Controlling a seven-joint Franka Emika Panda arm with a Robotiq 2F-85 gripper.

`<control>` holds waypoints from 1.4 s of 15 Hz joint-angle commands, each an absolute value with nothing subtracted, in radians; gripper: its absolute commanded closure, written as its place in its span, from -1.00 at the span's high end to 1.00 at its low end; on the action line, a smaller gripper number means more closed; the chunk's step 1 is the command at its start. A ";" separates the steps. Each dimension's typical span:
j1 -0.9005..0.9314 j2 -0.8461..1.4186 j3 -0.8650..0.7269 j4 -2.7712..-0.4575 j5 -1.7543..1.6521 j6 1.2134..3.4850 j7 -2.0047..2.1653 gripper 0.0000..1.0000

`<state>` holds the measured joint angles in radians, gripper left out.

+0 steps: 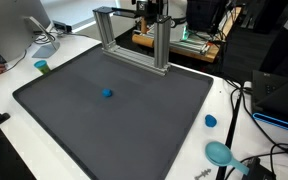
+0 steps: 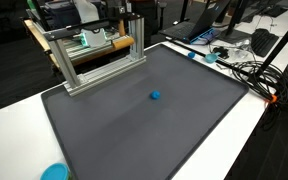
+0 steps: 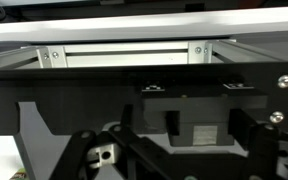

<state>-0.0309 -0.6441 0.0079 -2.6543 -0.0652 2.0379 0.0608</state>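
In the second exterior view my gripper [image 1: 152,12] [image 2: 114,5] hangs at the back of the table, just above the top bar of an aluminium frame [image 1: 134,40] [image 2: 94,55]. In the wrist view the gripper [image 3: 204,125] has its two dark fingers [image 3: 172,121] wide apart, open. A dark block with a pale label [image 3: 197,133] shows between them; I cannot tell whether they touch it. A small blue object [image 1: 107,94] [image 2: 155,97] lies far from the gripper, near the middle of the dark grey mat [image 1: 84,130] [image 2: 134,130].
On the white table round the mat are a blue lid [image 1: 211,121], a teal dish [image 1: 220,153], a green cup [image 1: 42,67] and a monitor [image 1: 24,30]. Cables [image 1: 254,110] [image 2: 249,70] run along one side. A blue round thing [image 2: 54,172] sits at the front edge.
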 commanded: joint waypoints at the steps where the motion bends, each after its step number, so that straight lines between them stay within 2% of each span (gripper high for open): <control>1: -0.023 -0.641 -0.009 -2.642 -0.015 1.990 0.069 0.73; 2: -0.022 -0.641 -0.012 -2.642 -0.008 1.992 0.069 0.49; 3: -0.020 -0.642 -0.014 -2.643 0.000 1.994 0.067 0.46; 5: -0.020 -0.645 -0.011 -2.644 0.006 2.000 0.065 0.16; 6: -0.023 -0.645 -0.011 -2.641 0.003 2.001 0.064 0.09; 9: -0.026 -0.645 -0.007 -2.645 -0.004 2.009 0.070 0.09; 10: -0.028 -0.644 -0.002 -2.646 -0.015 2.006 0.070 0.19; 11: -0.035 -0.647 0.009 -2.652 -0.035 2.020 0.079 0.90; 13: -0.044 -0.654 0.023 -2.659 -0.054 2.047 0.100 1.00; 21: -0.023 -0.669 0.022 -2.660 -0.015 2.052 0.104 1.00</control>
<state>-0.0272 -0.6459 0.0273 -2.6478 -0.0404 2.0623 0.0867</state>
